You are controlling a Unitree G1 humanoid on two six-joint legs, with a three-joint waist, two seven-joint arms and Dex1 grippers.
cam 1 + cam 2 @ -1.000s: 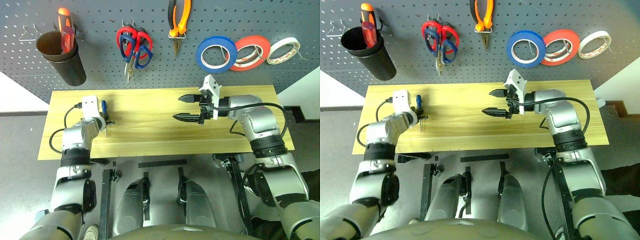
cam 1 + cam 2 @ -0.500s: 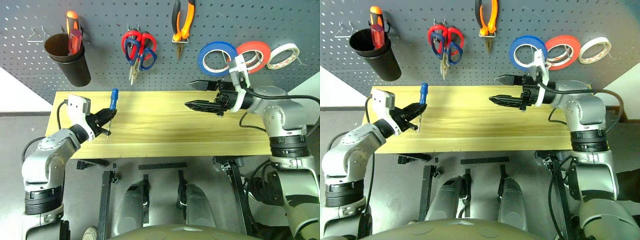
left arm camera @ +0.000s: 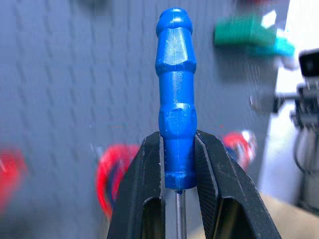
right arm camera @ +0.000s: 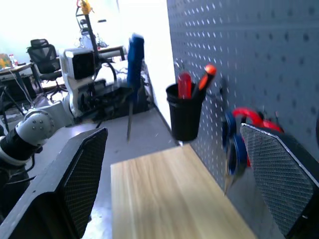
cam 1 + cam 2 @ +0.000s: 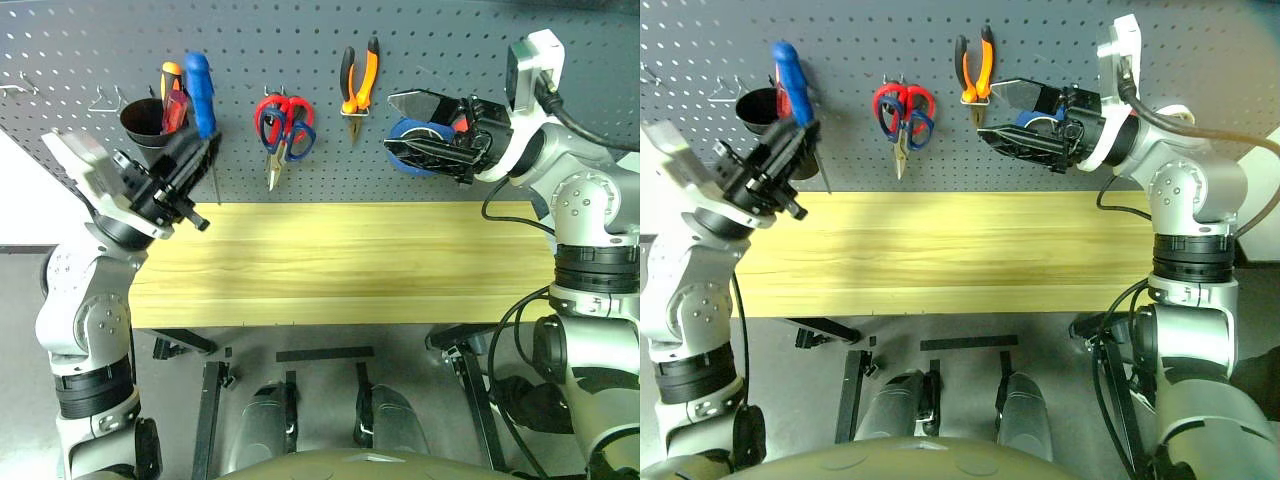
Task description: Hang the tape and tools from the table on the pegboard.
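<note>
My left gripper (image 5: 196, 150) is shut on the blue-handled screwdriver (image 5: 201, 88). It holds the tool handle up in front of the pegboard (image 5: 300, 40), just right of a black cup. The left wrist view shows both fingers (image 3: 149, 169) clamped on the handle's lower end (image 3: 175, 74). My right gripper (image 5: 428, 125) stands open and empty, pointing left in front of the blue tape (image 5: 403, 132) that hangs on the board. The orange-and-black pliers (image 5: 358, 85) and the dark-blue-handled scissors (image 5: 301, 137) hang on hooks. The table (image 5: 340, 260) is bare.
The black cup (image 5: 143, 120) hangs on the pegboard and holds an orange-red screwdriver (image 5: 172, 85). Red-handled scissors (image 5: 272, 112) share the hook with the dark blue pair. Bare metal hooks (image 5: 105, 97) stick out left of the cup.
The left gripper has lifted the screwdriver from the table's left end up to the pegboard and turned it handle up. The right gripper rose in front of the blue tape. The camera tilted upward.
</note>
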